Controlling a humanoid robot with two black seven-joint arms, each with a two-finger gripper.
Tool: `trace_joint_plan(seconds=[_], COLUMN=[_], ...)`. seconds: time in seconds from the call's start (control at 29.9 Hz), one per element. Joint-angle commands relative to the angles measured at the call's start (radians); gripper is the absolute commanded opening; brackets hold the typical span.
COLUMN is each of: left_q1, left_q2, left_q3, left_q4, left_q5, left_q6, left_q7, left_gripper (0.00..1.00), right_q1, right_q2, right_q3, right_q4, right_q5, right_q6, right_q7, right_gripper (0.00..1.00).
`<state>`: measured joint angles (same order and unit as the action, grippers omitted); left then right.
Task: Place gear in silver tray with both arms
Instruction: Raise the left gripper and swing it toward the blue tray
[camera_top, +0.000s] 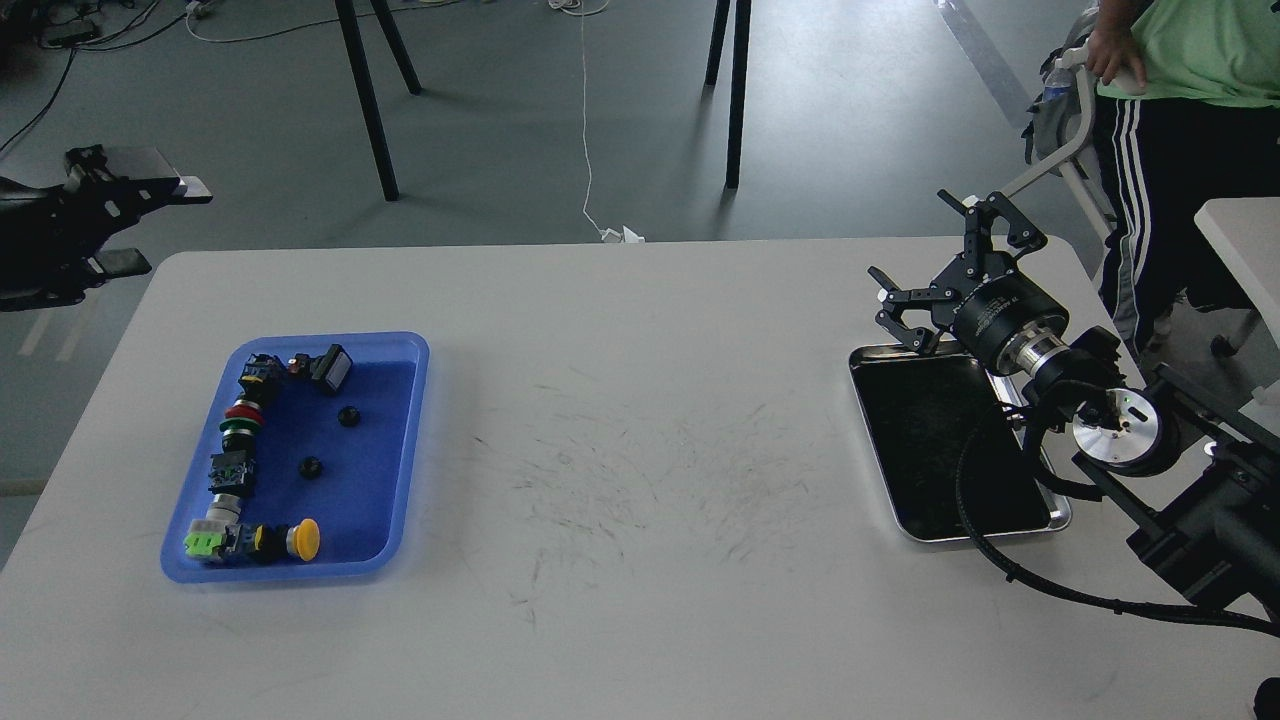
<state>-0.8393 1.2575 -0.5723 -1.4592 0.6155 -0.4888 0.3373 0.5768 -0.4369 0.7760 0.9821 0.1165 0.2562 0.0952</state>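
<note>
Our right arm reaches in from the tabletop's right edge, wrist angled up and left, right gripper with prongs spread wide above the silver tray's far corner. Our left gripper hangs off the table's far-left corner; its prongs are spread wide. The tray lies shiny-rimmed, dark-bottomed, near the right edge. Two small black gears sit in the blue tray near the left edge.
</note>
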Motion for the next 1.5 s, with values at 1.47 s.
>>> trace_joint_plan(seconds=[1.47], left_q1=[-0.044], left_q2=[0.011], left_q3=[0.173], left_q4=[-0.138], left_q5=[0.357], left_q6=[0.104], left_q7=[-0.159], left_gripper=[0.97], right_q1=[-0.009], right_q2=[0.003], right_q3=[-0.001], right_q4=[0.001], right_q5=[-0.003], right_q6=[0.000], right_q7=[0.001], right_gripper=[0.99])
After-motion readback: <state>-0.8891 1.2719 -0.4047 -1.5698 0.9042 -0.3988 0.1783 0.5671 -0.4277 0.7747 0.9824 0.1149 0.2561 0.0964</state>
